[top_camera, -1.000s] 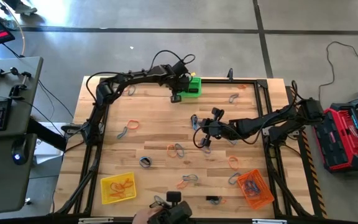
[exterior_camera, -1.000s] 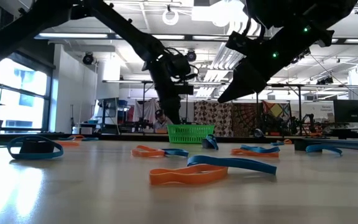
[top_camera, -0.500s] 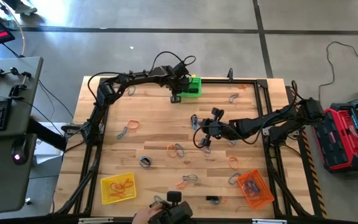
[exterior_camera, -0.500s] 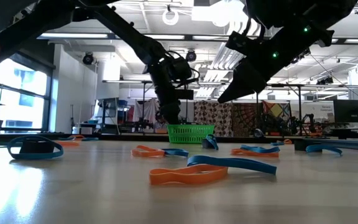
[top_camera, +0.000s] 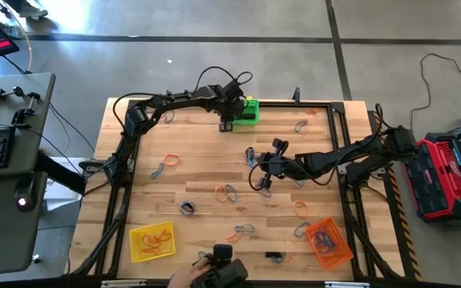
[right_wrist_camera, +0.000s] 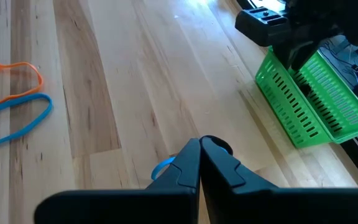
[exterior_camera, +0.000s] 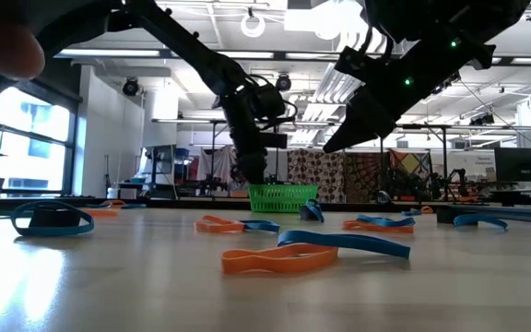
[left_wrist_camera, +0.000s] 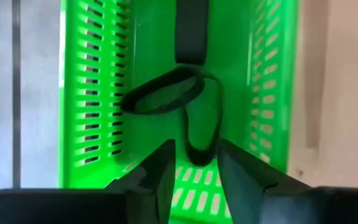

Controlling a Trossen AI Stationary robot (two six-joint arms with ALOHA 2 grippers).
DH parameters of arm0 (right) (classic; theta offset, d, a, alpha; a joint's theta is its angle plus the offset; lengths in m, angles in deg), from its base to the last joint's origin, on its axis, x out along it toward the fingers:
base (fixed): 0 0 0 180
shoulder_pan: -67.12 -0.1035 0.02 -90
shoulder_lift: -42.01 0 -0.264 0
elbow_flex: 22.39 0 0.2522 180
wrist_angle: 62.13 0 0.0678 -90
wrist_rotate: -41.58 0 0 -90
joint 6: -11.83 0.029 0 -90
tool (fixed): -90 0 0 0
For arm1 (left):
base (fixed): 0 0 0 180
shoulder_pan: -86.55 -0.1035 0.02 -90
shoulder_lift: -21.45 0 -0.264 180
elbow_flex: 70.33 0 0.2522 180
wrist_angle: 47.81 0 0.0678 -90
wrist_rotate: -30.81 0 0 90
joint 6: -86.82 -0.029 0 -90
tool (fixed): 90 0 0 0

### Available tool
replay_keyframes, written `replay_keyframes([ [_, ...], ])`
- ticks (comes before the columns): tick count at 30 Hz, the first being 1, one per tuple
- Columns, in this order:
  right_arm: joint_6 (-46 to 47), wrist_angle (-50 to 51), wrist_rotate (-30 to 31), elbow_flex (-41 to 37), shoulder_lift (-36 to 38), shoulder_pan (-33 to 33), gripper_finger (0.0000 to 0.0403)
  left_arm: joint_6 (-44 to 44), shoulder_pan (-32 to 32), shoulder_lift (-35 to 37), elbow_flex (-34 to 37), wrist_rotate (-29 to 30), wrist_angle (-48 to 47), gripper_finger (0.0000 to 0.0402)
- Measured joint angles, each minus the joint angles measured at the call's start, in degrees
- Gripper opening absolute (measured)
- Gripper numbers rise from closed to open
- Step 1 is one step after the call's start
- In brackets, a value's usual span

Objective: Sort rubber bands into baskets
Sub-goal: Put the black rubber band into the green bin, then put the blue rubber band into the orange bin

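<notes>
1. Nearest the low camera, an orange rubber band (exterior_camera: 267,260) lies flat with its long axis across the view; a blue rubber band (exterior_camera: 344,243) lies just behind it, also lengthwise across, and the two overlap at one end.
2. Along the near table edge in the high view, the yellow basket (top_camera: 152,241) sits at the left corner with orange bands inside, and the orange basket (top_camera: 328,242) sits at the right corner, turned at an angle to the table edge.
3. At mid-table, loose rubber bands (top_camera: 227,192) in orange, blue and grey are scattered over the wooden table (top_camera: 198,176), some of them touching or overlapping.
4. Right gripper (top_camera: 262,183): positioned over the middle of the table, fingers (right_wrist_camera: 199,163) pressed together. A blue band (right_wrist_camera: 164,167) shows just beside the fingertips; whether it is held cannot be told.
5. Left gripper (top_camera: 229,122): positioned at the far edge, at the near-left end of the green basket (top_camera: 249,111). Its fingers (left_wrist_camera: 163,171) stand apart with nothing between them.
6. Inside the green basket, two black bands (left_wrist_camera: 178,99) lie on the floor, overlapping; one loop runs across the basket, the other along its length.
</notes>
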Motion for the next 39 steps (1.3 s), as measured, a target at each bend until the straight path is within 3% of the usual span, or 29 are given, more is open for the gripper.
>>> replay_keyframes([
  [6,0.0,0.0,0.0,0.0,0.0,0.0,0.0000,0.3,0.0,2.6,0.0,0.6,0.4,0.0129],
  [23,0.0,-0.1,0.1,0.0,0.0,0.0,0.0000,6.2,-2.3,17.4,2.1,-5.4,-1.0,0.0126],
  [27,0.0,-0.2,0.3,0.0,0.0,0.0,0.0000,8.9,-4.5,22.8,8.6,-6.8,0.8,0.0101],
  [35,0.0,-1.0,0.3,0.0,0.0,0.0,0.0000,10.5,-7.4,36.5,28.9,-6.7,11.6,0.0015],
  [39,-0.5,-1.8,0.2,0.0,0.0,0.0,0.0000,13.2,-9.4,41.7,35.8,-6.6,11.8,0.0003],
])
